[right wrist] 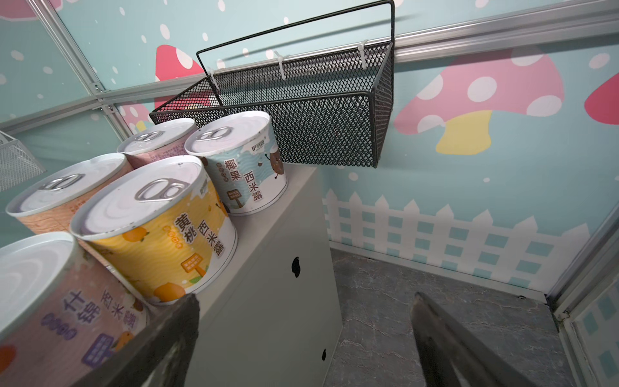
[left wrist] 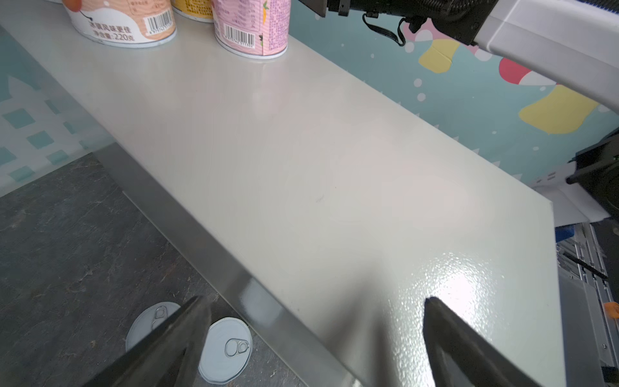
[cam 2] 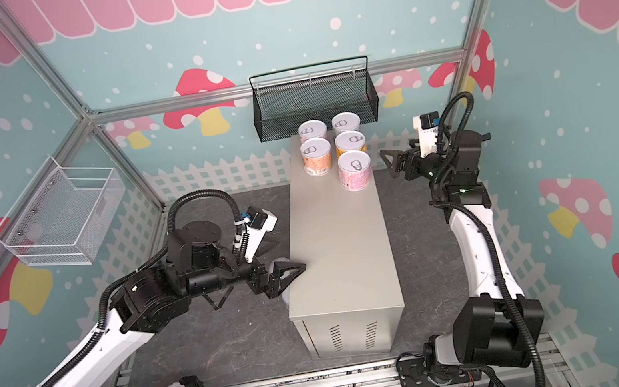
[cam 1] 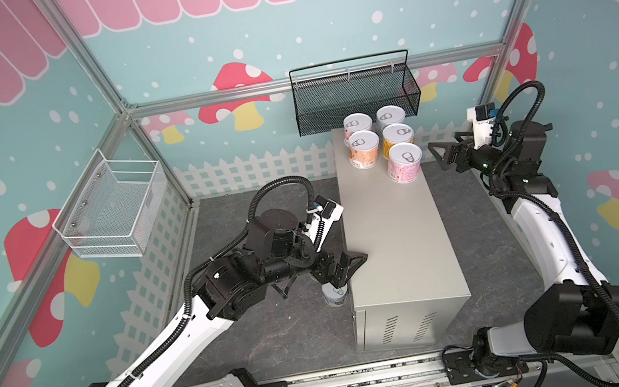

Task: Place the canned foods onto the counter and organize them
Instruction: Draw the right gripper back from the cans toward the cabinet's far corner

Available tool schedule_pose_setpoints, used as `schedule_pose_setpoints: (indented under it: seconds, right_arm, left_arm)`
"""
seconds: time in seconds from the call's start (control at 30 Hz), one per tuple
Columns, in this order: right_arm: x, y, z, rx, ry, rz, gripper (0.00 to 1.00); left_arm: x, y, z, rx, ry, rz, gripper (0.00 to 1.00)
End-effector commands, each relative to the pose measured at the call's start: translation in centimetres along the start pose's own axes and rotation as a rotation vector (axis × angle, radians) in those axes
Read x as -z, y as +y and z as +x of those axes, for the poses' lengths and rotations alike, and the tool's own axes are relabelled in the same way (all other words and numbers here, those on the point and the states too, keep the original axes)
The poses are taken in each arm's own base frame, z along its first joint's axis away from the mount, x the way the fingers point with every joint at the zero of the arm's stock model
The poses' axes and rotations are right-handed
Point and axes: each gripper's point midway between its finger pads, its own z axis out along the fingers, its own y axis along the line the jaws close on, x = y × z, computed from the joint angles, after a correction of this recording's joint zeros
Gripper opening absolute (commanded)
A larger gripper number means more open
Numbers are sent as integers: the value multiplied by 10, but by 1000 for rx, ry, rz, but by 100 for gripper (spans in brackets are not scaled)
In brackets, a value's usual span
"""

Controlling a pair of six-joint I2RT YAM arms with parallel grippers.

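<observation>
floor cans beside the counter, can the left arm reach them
Probably: the open left gripper hangs well above the floor cans, lids uncovered, though one of its fingers overhangs the counter.

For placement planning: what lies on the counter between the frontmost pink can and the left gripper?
Nothing; the counter is bare there, as the left wrist view shows.

The near part of the counter [cam 1: 395, 240] top is bare, from the front edge up to five cans [cam 1: 397, 135] packed at the far end. Behind them the black mesh basket [cam 1: 356, 98] hangs over the far edge, crowding the room above the back row. Two floor cans [left wrist: 224, 348] stand beside the counter's left side near its front corner, under my left gripper [left wrist: 316, 301]. The floor [right wrist: 435, 268] along its right side lies open.
</observation>
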Motion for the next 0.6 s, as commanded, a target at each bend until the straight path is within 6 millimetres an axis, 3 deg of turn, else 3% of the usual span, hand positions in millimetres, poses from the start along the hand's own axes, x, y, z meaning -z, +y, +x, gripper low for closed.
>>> schedule_pose_setpoints:
  seconds: [0.0, 0.27, 0.57]
  right_arm:
    - [-12, 1, 6, -9, 6, -38, 100]
    - [-33, 2, 13, -15, 29, -57, 100]
    - [-35, -1, 4, -2, 24, -25, 99]
  left_arm:
    - [6, 1, -5, 16, -35, -15, 99]
    - [9, 1, -1, 31, -34, -18, 99]
    - [10, 2, 0, 26, -36, -24, 99]
